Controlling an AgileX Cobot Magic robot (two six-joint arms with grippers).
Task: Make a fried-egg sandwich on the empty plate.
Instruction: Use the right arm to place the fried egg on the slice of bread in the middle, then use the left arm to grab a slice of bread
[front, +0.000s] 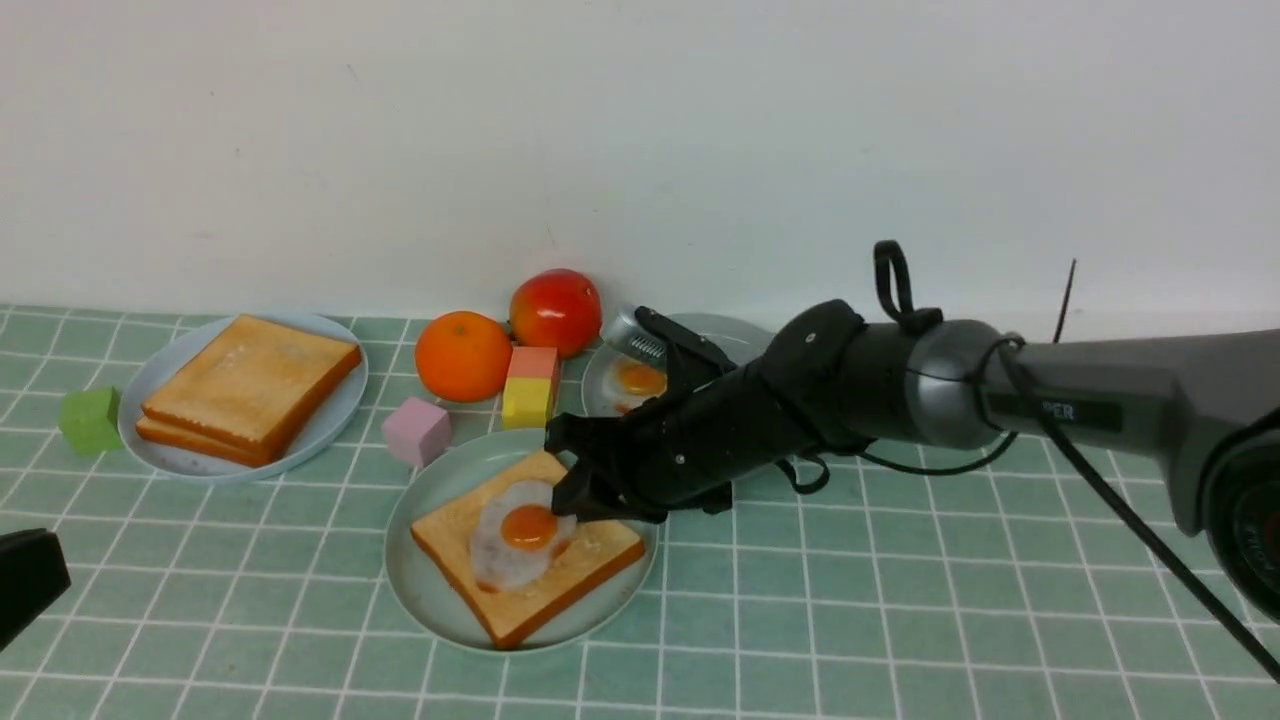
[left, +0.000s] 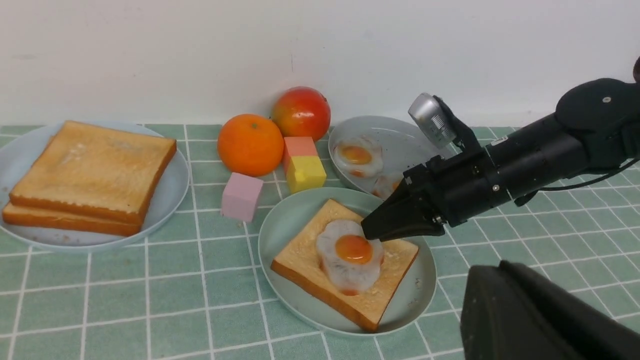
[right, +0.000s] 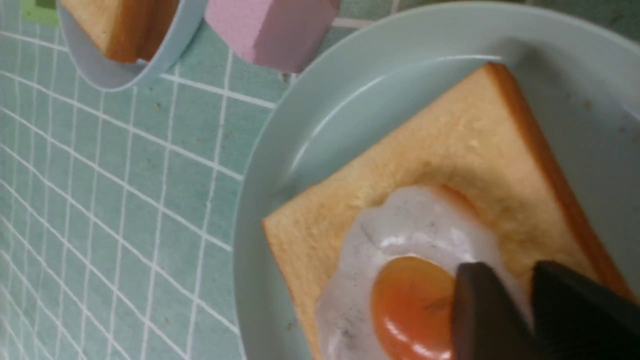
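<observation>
Hanging over the mint-green plate (front: 420, 600), my right gripper (left: 367, 232) has its fingers (right: 485, 320) slightly apart at the fried egg (front: 520, 535) on the toast (front: 450, 540); my left gripper (front: 30, 575) is closed.

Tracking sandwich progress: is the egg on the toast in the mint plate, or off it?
On it. The egg lies flat on the toast in the plate, yolk up; no second slice covers it yet.

Far centre, an orange (front: 463, 355) beside a red fruit (front: 556, 310) — nearer, a yellow-and-salmon block (front: 531, 387), a pink cube (front: 417, 430); far left, a green cube (front: 90, 420).
</observation>
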